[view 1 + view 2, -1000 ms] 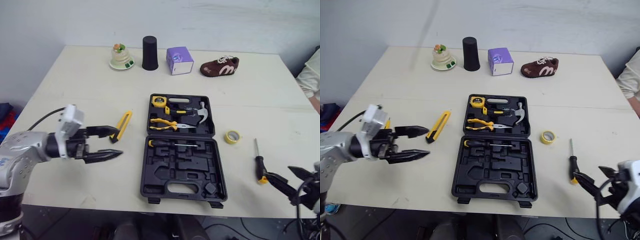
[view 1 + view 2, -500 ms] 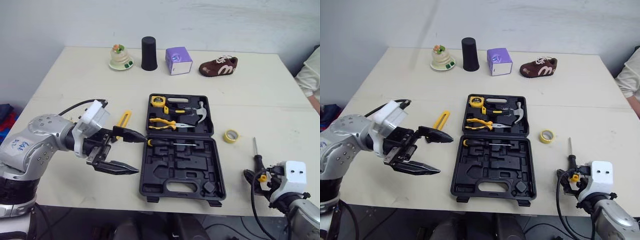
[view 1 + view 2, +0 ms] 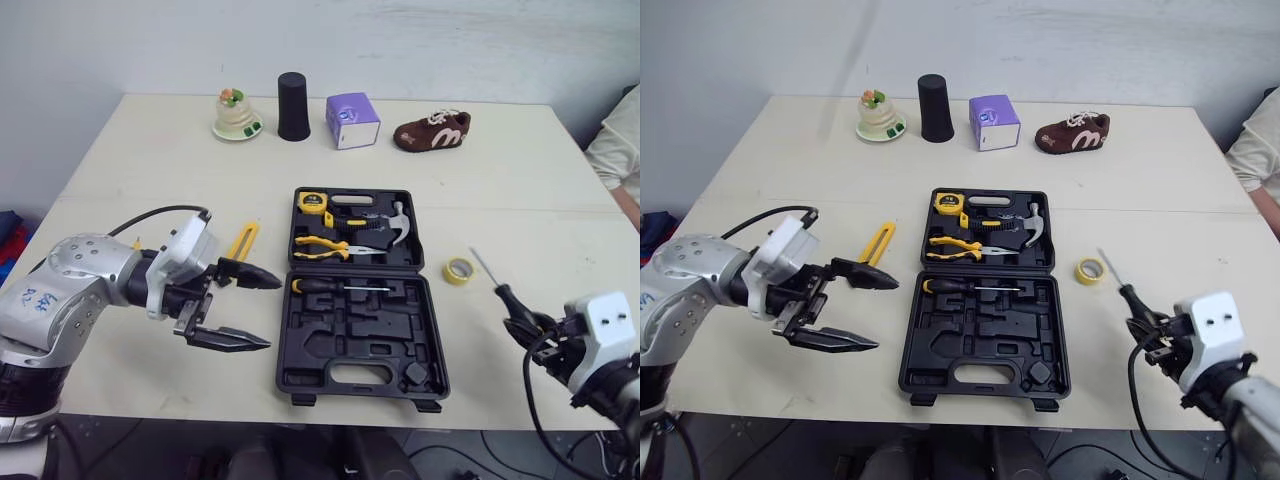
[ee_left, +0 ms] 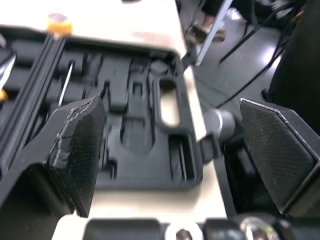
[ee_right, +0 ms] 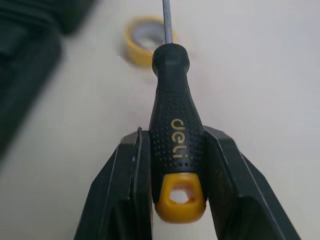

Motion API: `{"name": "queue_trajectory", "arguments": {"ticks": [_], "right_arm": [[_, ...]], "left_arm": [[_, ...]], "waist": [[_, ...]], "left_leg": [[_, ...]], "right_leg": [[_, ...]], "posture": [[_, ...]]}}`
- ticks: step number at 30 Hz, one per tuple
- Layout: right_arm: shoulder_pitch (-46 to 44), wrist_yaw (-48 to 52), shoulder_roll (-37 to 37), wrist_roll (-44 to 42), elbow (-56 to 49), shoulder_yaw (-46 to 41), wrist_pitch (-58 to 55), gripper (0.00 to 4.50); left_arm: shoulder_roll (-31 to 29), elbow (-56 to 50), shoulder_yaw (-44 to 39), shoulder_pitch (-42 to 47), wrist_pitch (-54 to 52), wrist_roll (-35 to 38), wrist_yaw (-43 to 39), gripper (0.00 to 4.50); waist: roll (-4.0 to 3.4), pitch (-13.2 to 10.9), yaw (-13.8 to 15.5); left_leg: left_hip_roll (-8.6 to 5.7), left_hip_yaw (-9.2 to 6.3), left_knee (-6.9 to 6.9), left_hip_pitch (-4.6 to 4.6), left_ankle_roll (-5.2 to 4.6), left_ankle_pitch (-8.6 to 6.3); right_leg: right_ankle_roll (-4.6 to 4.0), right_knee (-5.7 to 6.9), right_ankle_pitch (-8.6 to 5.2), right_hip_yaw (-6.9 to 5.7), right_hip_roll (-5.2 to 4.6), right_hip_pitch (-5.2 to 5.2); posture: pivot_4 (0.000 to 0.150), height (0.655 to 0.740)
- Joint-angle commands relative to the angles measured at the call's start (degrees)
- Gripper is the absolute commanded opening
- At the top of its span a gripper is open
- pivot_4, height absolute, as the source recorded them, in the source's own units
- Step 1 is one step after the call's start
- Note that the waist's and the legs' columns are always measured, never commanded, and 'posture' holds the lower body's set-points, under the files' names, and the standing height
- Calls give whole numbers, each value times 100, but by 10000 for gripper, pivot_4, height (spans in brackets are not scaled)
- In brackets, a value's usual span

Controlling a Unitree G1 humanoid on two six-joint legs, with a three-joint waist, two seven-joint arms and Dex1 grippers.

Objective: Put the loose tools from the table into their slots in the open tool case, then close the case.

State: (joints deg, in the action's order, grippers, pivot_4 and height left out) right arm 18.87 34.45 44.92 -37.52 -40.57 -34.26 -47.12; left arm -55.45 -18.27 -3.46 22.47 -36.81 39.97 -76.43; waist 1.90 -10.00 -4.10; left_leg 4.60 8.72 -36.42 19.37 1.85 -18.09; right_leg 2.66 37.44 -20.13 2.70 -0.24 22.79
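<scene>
My right jaws are clenched on the loose screwdriver [image 5: 177, 135], near the front right corner of the desk [image 3: 150, 150]. Its black handle sits squeezed between the two fingers [image 5: 132, 190], with the yellow butt end toward my wrist. The steel shaft points away from the wrist toward the yellow tape roll [image 3: 461, 270], which lies on the desk between the screwdriver and the right side of the tool case [image 3: 360, 345]. I cannot tell whether the tip touches the desk.

My left jaws are released and spread wide, just beside the left side of the case, with both fingertips [image 3: 250, 343] aimed at its front half. The yellow utility knife [image 3: 241, 243] lies on the desk just behind the farther finger, left of the case.

The case lies open mid-desk. Its rear half holds a tape measure [image 3: 316, 202], pliers [image 3: 330, 246] and a hammer [image 3: 395, 225]. A second screwdriver [image 3: 340, 286] sits in the slot along the hinge.

Along the back edge stand a small figurine [image 3: 235, 115], a black cup [image 3: 292, 106], a purple box [image 3: 352, 121] and a brown shoe [image 3: 432, 131].
</scene>
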Motion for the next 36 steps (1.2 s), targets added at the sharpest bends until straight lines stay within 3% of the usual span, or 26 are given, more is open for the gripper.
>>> {"name": "queue_trajectory", "arguments": {"ticks": [1,4,7,10,15,22,36], "right_arm": [[-358,1361,960,-495,101,28,126,9766],[-1247,2326,1947,-539,655,852,235,9766],[-2231,2758,2344,-244,1106,1946,348,9766],[-3162,2973,2341,38,1393,2910,296,9766],[-4273,2993,1888,721,1712,4202,292,9766],[-4712,2962,1569,1396,1987,4887,359,9766],[-5341,3111,954,1963,2550,5294,534,9766]], "left_arm": [[-248,105,-241,-205,186,-164,-96,45000],[-390,217,-265,-445,425,-403,-124,45000],[-420,245,-316,-518,507,-464,-86,45000],[-415,230,-385,-534,487,-430,-20,45000],[-384,47,-460,-641,417,-375,137,45000],[-309,-28,-414,-605,367,-345,281,45000],[-134,45,-195,-296,336,-382,358,45000]], "waist": [[7,-8,-15],[26,-23,-39],[37,-44,-49],[29,-54,-46],[9,-64,-45],[-3,-72,-50],[-2,-71,-64]], "left_leg": [[-2,-2,3,-1,-5,2],[-2,-11,2,0,-10,2],[-3,-14,1,3,-15,0],[-2,-15,-4,32,-17,-2],[6,-14,-94,196,-19,-8],[8,-14,-145,203,-24,-11],[5,-14,-176,181,-21,11]], "right_leg": [[2,0,1,2,-2,-2],[3,-2,2,0,-4,-7],[1,-6,1,-3,-10,-5],[-2,-7,-1,-11,-18,21],[-2,45,-3,-18,-21,177],[-2,86,-3,-19,-22,179],[-11,155,4,-16,-21,173]], "posture": [[1500,7339],[1500,7339],[1500,7339],[1500,7339],[1500,7339],[1500,7339],[1500,7339]]}}
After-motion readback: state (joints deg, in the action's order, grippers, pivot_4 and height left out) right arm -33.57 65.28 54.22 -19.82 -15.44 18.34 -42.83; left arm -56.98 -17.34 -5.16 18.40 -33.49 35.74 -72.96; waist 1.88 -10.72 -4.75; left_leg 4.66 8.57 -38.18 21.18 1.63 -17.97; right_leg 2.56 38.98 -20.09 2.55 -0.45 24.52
